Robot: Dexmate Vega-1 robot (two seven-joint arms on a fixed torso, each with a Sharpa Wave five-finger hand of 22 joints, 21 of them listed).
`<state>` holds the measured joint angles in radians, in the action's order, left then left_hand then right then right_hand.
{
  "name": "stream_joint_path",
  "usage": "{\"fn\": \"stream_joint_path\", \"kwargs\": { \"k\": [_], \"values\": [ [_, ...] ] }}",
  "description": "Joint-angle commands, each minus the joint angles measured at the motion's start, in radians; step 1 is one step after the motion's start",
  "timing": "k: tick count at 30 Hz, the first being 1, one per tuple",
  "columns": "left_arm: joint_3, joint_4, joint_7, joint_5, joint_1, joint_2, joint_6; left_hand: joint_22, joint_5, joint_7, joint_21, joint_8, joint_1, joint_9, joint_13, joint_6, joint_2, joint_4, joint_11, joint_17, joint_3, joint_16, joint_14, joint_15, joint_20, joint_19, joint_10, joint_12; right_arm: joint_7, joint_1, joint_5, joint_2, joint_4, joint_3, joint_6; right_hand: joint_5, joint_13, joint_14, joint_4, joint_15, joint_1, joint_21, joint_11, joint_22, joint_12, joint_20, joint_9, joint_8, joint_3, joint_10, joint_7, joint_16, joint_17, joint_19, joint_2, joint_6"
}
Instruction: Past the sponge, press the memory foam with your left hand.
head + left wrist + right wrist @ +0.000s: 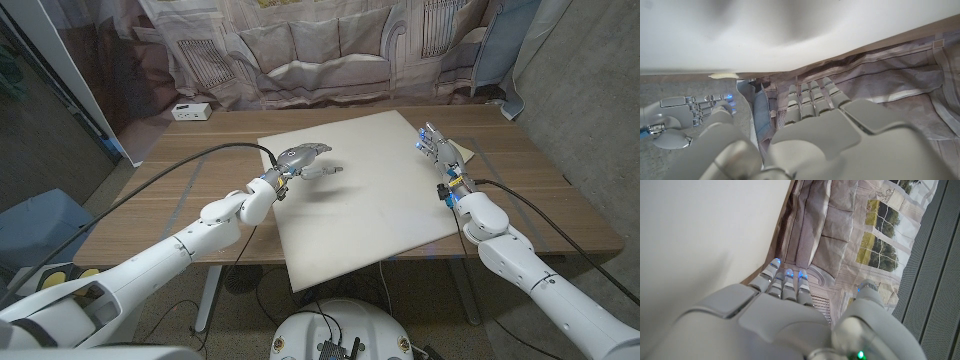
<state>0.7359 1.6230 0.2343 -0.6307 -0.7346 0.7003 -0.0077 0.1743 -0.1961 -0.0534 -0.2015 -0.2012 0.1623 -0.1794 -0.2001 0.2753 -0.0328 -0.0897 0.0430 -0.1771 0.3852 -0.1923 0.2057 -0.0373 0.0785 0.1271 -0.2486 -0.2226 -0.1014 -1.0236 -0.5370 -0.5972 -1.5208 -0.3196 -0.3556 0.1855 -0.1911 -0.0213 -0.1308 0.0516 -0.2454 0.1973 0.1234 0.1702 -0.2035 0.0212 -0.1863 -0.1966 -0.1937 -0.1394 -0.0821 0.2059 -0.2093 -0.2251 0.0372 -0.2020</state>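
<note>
My left robot hand (303,157) hovers empty, fingers loosely extended, over the memory foam (370,190) sheet on the desk (190,190); pressing too near its edge risks tipping it.

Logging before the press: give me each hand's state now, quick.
Left hand: open, holding nothing, fingers spread above the memory foam.
Right hand: open, holding nothing, at the foam's right edge.

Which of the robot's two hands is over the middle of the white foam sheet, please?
The left hand, hovering above the foam sheet; the right hand stands at the sheet's right edge.
</note>
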Motion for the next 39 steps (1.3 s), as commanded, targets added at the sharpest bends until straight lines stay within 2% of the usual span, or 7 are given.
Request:
{"fn": "stream_joint_path", "kwargs": {
  "k": [1,10,16,39],
  "values": [
    [0.026,-0.024,-0.028,0.009,0.016,-0.007,0.008,0.005,0.003,0.002,-0.002,-0.002,0.005,-0.002,-0.002,0.009,0.006,-0.005,0.0,-0.002,-0.001,-0.004,0.007,-0.001,0.007,0.003,-0.015,-0.01,0.007,0.014,-0.004,0.008,0.016,-0.006,-0.001,-0.001,-0.002,-0.003,-0.002,0.009,-0.002,-0.004,-0.001,0.001,-0.002,-0.003,-0.002,-0.006,0.0,-0.006,0.002,0.005,-0.003,-0.006,0.003,-0.005],
    [0.039,-0.038,-0.048,0.026,0.026,-0.01,-0.007,0.005,0.004,0.003,-0.003,0.002,0.006,-0.002,-0.002,0.004,0.009,-0.005,0.001,-0.002,0.0,-0.002,0.005,-0.005,0.007,0.008,-0.014,-0.008,0.009,0.011,-0.005,0.0,0.006,-0.008,0.01,-0.001,-0.002,-0.005,-0.002,0.009,-0.003,-0.004,-0.001,0.001,-0.003,-0.004,-0.002,-0.005,0.0,-0.009,0.003,0.006,-0.003,-0.006,0.003,-0.005],
    [0.046,-0.045,-0.053,0.022,0.034,-0.013,-0.003,0.006,0.004,0.01,-0.01,0.007,0.007,-0.002,-0.002,-0.006,0.013,-0.006,0.003,-0.002,0.001,0.0,0.004,-0.01,0.026,0.029,-0.007,-0.004,0.006,0.015,-0.003,-0.003,-0.003,-0.013,0.025,-0.001,-0.002,-0.005,-0.003,0.009,-0.004,-0.004,-0.001,0.001,-0.002,-0.006,-0.002,-0.005,-0.001,-0.009,0.002,0.006,-0.003,-0.007,0.004,-0.004],
    [0.07,-0.074,-0.066,0.025,0.047,-0.026,-0.002,0.007,0.005,0.014,-0.006,0.01,0.008,-0.002,-0.002,-0.01,0.018,-0.008,0.003,-0.002,0.002,0.002,0.002,-0.012,0.027,0.025,-0.003,-0.001,-0.016,-0.011,-0.002,-0.012,-0.026,-0.002,0.031,-0.001,-0.002,-0.007,-0.005,0.011,-0.011,-0.004,-0.001,0.001,-0.002,-0.01,-0.002,-0.004,-0.003,-0.012,0.004,0.005,-0.002,-0.008,0.008,-0.006]
  ]
}}
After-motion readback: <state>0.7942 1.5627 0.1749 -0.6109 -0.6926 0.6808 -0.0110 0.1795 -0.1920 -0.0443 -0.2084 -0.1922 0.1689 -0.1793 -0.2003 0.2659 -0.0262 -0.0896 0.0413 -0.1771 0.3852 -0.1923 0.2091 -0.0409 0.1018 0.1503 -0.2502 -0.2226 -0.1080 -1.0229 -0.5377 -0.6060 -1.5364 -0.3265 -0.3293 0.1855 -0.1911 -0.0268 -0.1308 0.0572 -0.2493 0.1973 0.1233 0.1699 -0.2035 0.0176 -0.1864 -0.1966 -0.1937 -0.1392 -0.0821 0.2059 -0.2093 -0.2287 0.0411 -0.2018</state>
